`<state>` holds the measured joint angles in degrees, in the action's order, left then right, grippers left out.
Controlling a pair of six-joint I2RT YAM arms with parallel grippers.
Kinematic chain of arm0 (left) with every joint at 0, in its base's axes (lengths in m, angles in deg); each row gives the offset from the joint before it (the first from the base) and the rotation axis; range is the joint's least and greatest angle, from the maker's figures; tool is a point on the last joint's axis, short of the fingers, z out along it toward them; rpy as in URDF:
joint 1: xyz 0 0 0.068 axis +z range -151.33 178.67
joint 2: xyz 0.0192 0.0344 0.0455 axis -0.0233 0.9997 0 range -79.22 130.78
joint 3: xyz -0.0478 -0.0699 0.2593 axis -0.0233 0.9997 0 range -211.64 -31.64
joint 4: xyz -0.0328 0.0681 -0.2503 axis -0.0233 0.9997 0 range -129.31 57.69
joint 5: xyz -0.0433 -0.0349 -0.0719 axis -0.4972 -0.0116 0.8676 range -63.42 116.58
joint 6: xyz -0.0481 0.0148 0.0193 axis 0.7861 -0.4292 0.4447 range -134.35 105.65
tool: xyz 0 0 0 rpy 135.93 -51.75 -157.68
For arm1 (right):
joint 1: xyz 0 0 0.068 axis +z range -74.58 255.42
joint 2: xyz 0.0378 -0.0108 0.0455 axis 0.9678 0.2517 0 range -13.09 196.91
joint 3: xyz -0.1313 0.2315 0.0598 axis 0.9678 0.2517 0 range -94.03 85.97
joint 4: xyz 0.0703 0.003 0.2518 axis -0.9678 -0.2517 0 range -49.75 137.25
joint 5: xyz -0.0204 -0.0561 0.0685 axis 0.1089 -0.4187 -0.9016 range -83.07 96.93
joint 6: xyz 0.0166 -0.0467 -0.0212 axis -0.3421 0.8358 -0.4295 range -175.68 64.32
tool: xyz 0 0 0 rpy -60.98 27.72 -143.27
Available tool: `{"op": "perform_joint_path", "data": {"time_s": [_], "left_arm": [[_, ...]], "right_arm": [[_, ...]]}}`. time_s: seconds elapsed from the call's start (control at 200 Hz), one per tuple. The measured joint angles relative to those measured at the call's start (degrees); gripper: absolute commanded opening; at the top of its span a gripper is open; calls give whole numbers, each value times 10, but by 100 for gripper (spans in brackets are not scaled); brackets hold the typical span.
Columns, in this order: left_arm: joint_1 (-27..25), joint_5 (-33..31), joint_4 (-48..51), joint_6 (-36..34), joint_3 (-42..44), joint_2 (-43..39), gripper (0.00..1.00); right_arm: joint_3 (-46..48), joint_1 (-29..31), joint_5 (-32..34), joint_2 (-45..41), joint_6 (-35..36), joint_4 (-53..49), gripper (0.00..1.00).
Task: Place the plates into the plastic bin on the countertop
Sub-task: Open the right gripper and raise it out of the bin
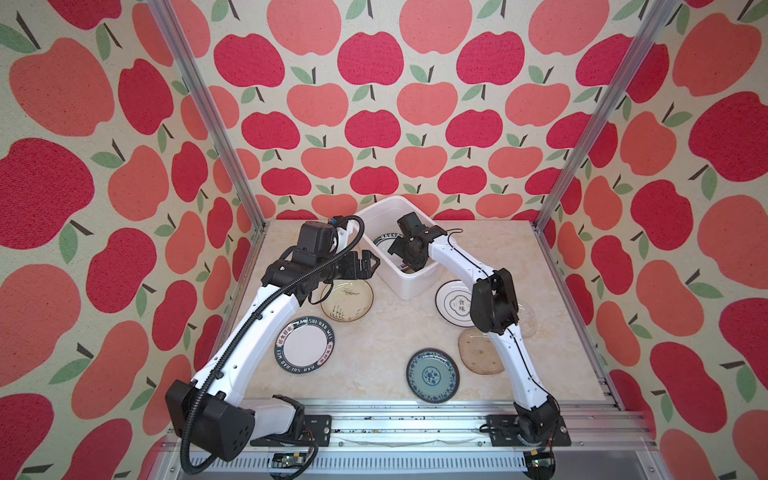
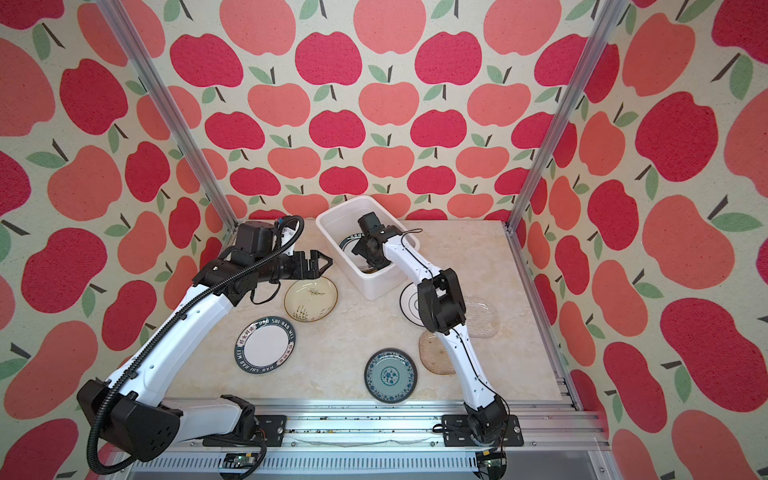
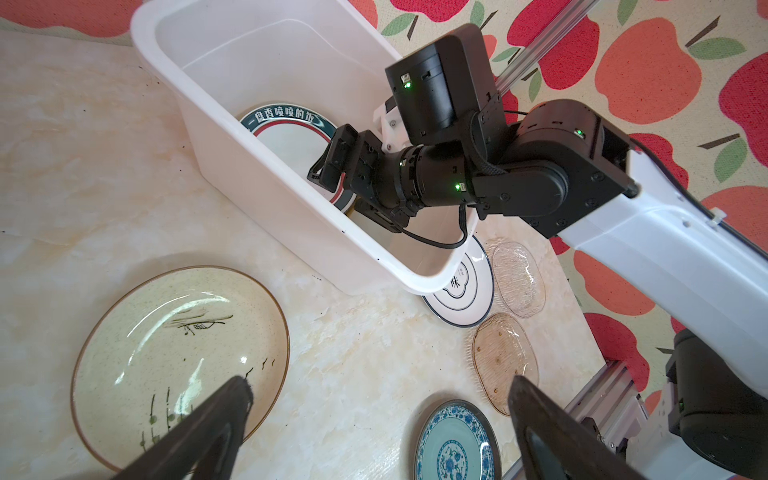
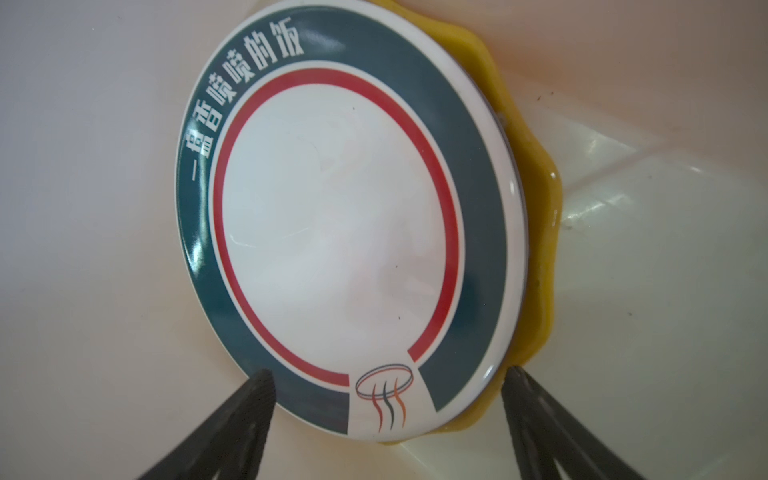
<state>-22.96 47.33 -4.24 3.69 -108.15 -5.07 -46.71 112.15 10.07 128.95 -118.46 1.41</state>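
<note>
Cream plate (image 3: 178, 357) lies just below my released left end effector (image 3: 380, 386), the nearer one. Right end effector (image 4: 386, 374), also released, is inside plastic bin (image 1: 415, 284).

We see a white plastic bin (image 1: 411, 286), a lettered plate (image 4: 340, 232) in white with dark green rim and red ring, a yellow scalloped plate (image 4: 540, 257), a cream plate (image 1: 349, 303) with dark strokes, a blue flowered plate (image 1: 432, 375) and a beige veined countertop (image 1: 374, 345).
</note>
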Motion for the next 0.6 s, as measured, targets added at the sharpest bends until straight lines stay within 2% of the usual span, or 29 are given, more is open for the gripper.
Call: {"op": "perform_joint_path", "data": {"time_s": [0.395,0.6], "left_arm": [[0,-3,1,-1,0,0,99],[0,-18,1,0,0,0,99]], "right_arm": [[-47,0,-2,12,40,-35,90],[-47,5,2,-28,94,-17,90]]}}
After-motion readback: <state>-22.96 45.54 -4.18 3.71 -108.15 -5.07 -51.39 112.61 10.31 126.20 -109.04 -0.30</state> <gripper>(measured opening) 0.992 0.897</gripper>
